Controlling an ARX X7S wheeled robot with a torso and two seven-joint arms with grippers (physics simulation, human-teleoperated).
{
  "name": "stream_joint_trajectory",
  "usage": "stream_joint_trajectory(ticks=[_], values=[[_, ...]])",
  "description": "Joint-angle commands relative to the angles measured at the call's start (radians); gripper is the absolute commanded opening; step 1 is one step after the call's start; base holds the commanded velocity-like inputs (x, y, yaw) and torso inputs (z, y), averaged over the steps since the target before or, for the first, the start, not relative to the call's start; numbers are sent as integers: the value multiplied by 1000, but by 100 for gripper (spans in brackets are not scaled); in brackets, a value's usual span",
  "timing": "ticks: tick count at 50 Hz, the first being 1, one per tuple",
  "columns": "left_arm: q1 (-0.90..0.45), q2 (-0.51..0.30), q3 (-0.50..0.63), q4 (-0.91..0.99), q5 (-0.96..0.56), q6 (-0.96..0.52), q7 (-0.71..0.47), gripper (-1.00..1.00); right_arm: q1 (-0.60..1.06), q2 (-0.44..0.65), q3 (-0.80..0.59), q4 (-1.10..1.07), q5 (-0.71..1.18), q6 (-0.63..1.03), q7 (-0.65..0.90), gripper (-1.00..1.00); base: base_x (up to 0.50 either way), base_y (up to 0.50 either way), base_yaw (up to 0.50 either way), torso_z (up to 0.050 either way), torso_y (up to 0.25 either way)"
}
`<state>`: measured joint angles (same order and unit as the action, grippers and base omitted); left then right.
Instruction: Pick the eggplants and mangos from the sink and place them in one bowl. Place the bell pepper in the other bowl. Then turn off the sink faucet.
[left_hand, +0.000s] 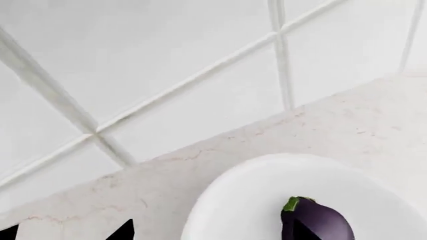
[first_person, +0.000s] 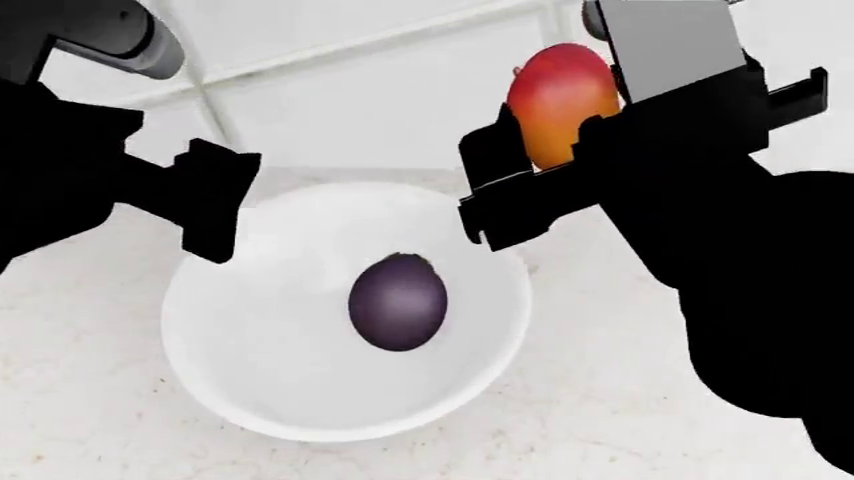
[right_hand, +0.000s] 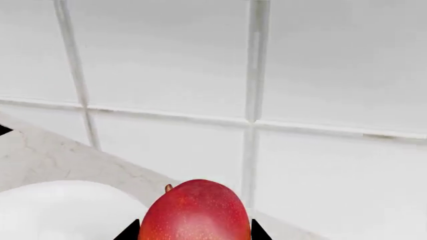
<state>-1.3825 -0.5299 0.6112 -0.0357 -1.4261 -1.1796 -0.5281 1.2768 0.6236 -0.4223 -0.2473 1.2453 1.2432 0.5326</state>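
Holding a mango (first_person: 563, 100) in my right gripper (first_person: 534, 150), I have it up in the air just past the far right rim of the white bowl (first_person: 267, 400), in front of the tiled wall (first_person: 374, 110). The jaws are closed part way onto the fruit's sides, and its long axis stands roughly upright, red end on top in the head view. In the right wrist view the mango (right_hand: 195, 212) fills the gap between the finger tips, with the bowl's rim (right_hand: 60, 200) off to one side. One eggplant (first_person: 398, 300) already lies in the middle of the bowl, cap pointing toward the wall. So the drop spot lies nearer to me and to the left of the gripper; I judge a short pull back and left would put the fruit over open bowl beside the eggplant. My left gripper (first_person: 214, 200) hangs over the bowl's far left rim, holding nothing, I think; its jaw gap I cannot tell. The counter (first_person: 80, 420) is pale marble.
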Motion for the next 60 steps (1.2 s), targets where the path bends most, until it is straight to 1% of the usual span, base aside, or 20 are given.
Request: stream_joint_trajectory(ticks=[1, 3, 5, 6, 7, 10, 13, 14, 19, 25, 29, 35, 42, 44, 51, 53, 60], values=[[213, -204, -142, 292, -110, 84, -162, 100, 148, -132, -196, 264, -192, -84, -302, -100, 0, 0, 0, 0, 0], [239, -223, -163, 302, -126, 101, -187, 100, 156, -160, -233, 319, -223, -115, -360, -100, 0, 0, 0, 0, 0], [260, -264, -174, 335, -83, 117, -182, 100, 155, -180, -253, 348, -238, -140, -394, -100, 0, 0, 0, 0, 0], [280, -284, -194, 331, -97, 131, -185, 100, 145, -191, -263, 361, -240, -150, -414, -100, 0, 0, 0, 0, 0], [287, -287, -198, 330, -102, 134, -187, 100, 142, -195, -267, 365, -239, -150, -421, -100, 0, 0, 0, 0, 0], [341, -328, -213, 351, -86, 157, -181, 100, 145, -224, -301, 411, -255, -165, -469, -100, 0, 0, 0, 0, 0], [348, -341, -230, 356, -87, 173, -185, 100, 168, -257, -344, 476, -277, -174, -534, -100, 0, 0, 0, 0, 0], [354, -346, -241, 356, -92, 182, -188, 100, 188, -283, -365, 524, -292, -181, -569, -100, 0, 0, 0, 0, 0], [396, -376, -260, 372, -95, 203, -184, 100, 238, -348, -427, 635, -328, -189, -654, -100, 0, 0, 0, 2, 0], [424, -383, -264, 378, -83, 220, -173, 100, 267, -408, -484, 720, -361, -215, -735, -100, 0, 0, 0, 0, 0], [437, -387, -266, 376, -75, 229, -161, 100, 268, -424, -509, 756, -376, -238, -781, -100, 0, 0, 0, 0, 0], [436, -375, -257, 371, -64, 230, -161, 100, 245, -418, -523, 725, -366, -232, -797, -100, 0, 0, 0, 0, 2], [442, -378, -258, 370, -63, 235, -161, 100, 251, -444, -492, 727, -324, -192, -770, -100, 0, 0, 0, 0, 0], [447, -377, -257, 371, -60, 238, -161, 100, 249, -440, -524, 700, -335, -191, -795, -100, 0, 0, 0, 0, 0], [446, -378, -253, 361, -45, 242, -142, 100, 242, -438, -570, 678, -358, -215, -838, -100, 0, 0, 0, 0, 0], [449, -381, -254, 360, -42, 244, -140, 100, 246, -432, -605, 649, -381, -246, -880, -100, 0, 0, 0, 0, 0], [453, -377, -249, 360, -37, 246, -142, 100, 240, -426, -614, 649, -385, -256, -890, -100, 0, 0, 0, 0, 0]])
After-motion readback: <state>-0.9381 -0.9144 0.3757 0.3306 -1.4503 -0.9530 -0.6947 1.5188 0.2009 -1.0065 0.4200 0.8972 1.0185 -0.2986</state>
